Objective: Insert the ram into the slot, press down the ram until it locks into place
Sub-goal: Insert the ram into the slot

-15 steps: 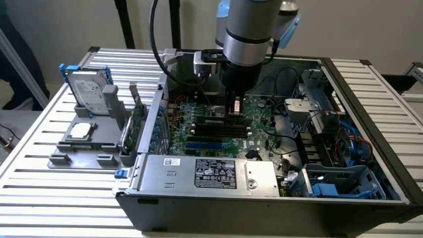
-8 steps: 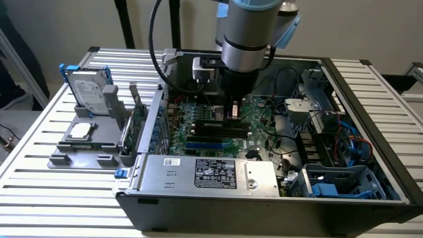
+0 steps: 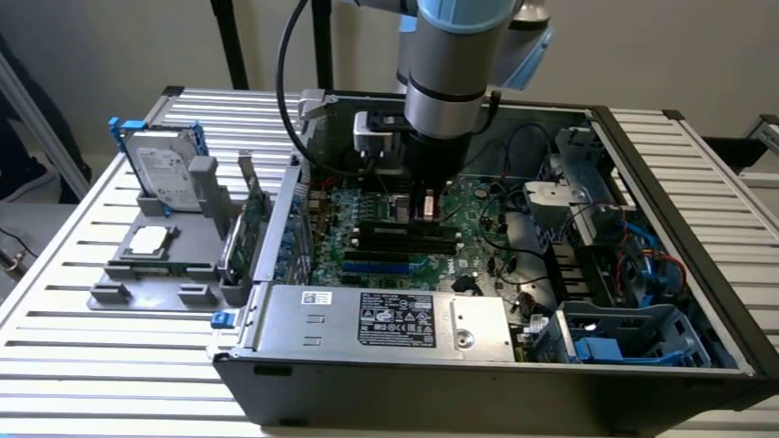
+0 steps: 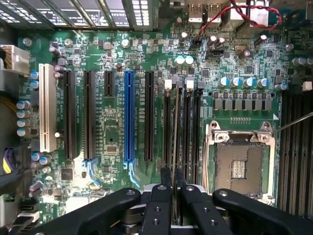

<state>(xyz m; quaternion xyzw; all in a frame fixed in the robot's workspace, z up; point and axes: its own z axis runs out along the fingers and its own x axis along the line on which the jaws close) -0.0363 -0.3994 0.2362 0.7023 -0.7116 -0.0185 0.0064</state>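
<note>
The big board (image 4: 112, 142) is green with lots of tiny silver dots and lines. On it the blue slot (image 4: 129, 117) is bright blue, the white slot (image 4: 47, 112) is creamy white, and the memory slots (image 4: 195, 127) are black with white tips. The ram (image 4: 176, 122) looks dark green along its thin edge, though that is hard to be sure of. The hand (image 4: 173, 177) is shiny black. The square socket (image 4: 239, 161) is silver.

The arm (image 3: 457, 55) is grey and light blue. The tabletop (image 3: 73, 301) is silver with stripes. The hard drive (image 3: 164, 169) is silver in a blue frame (image 3: 122, 137). The computer case (image 3: 487, 392) is dark grey, and its silver box (image 3: 305, 319) has a black label (image 3: 396, 321).
</note>
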